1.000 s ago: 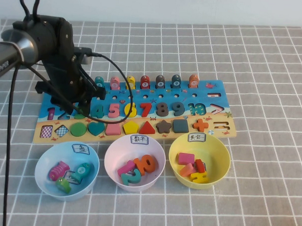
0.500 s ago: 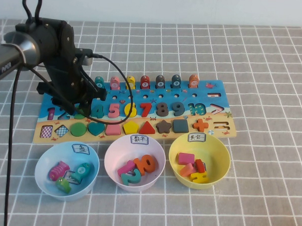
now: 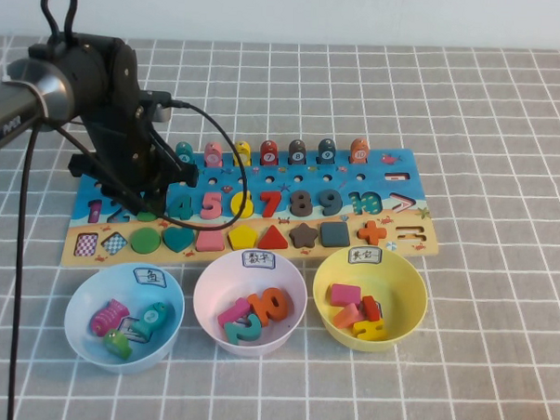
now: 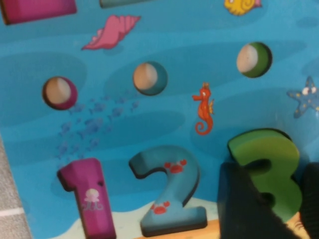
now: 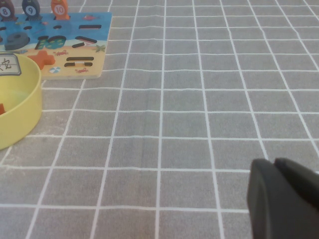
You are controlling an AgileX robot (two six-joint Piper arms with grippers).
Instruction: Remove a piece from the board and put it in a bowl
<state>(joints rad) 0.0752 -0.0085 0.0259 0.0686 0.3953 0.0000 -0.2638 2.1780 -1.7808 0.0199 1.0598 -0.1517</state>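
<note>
The green "3" piece (image 4: pixel 266 162) sits in the number row of the blue board (image 4: pixel 164 40), beside the teal "2" (image 4: pixel 167 189). My left gripper (image 4: pixel 271 174) is down over it, one dark finger on each side and both touching it. In the high view my left gripper (image 3: pixel 150 202) is at the left end of the board (image 3: pixel 393 167) and hides the "3". The pale pink bowl (image 3: pixel 208 279) stands in front of the board and holds several number pieces. My right gripper (image 5: pixel 275 165) is shut and empty, low over bare tablecloth to the right of the board.
A light blue bowl (image 3: pixel 81 305) stands left of the pink one and a yellow bowl (image 3: pixel 406 269) right of it, both holding pieces. The left arm's black cable (image 3: pixel 229 143) loops over the board. Grey checked cloth lies all around.
My left gripper has moved slightly down over the "3" since a second ago and has held still for the last half second. Nothing else has moved.
</note>
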